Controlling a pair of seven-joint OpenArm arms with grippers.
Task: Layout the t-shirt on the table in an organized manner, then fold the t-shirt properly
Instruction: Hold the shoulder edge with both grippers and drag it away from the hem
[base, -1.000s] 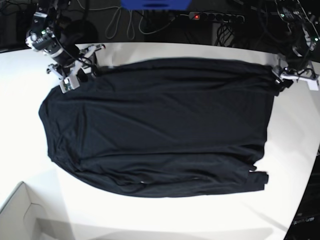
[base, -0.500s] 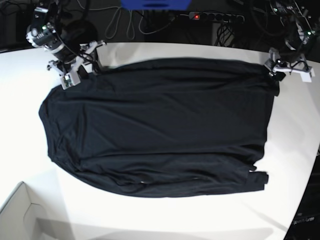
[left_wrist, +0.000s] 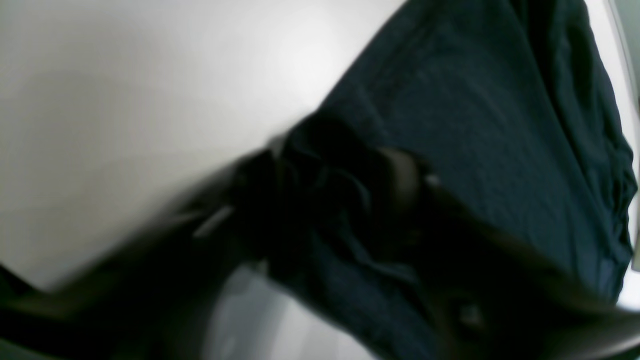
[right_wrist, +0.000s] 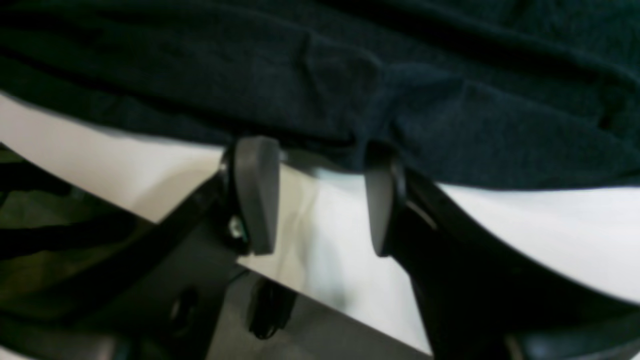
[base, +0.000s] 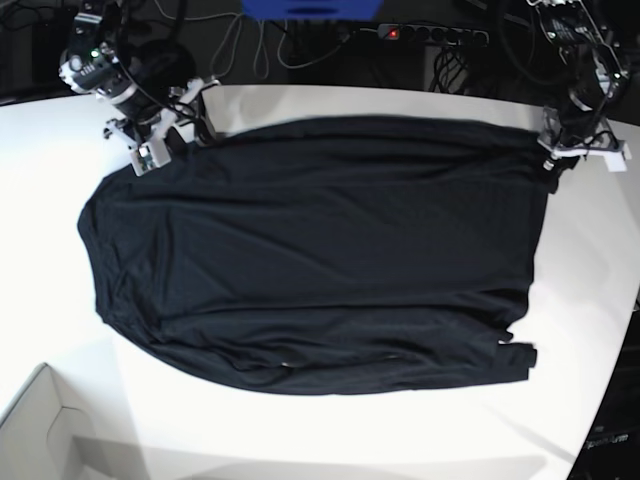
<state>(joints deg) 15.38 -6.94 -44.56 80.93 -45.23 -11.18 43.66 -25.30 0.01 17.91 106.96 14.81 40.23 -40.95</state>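
step: laying flat | t-shirt (base: 310, 250): spread on counter (base: 330, 440) | right gripper (right_wrist: 320, 195): jaws apart, empty, at shirt's edge | left gripper (base: 570, 150): has eased down at shirt's corner (grip too blurry to tell) | next: folding, likely

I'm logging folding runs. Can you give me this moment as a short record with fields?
garment: black long-sleeved t-shirt, spread flat, not yet folded
surface: white table
right end effector: open, fingers at the shirt's far edge, nothing between them
left end effector: at the shirt's other far corner; grip unclear, view blurred
other: white box corner, power strip
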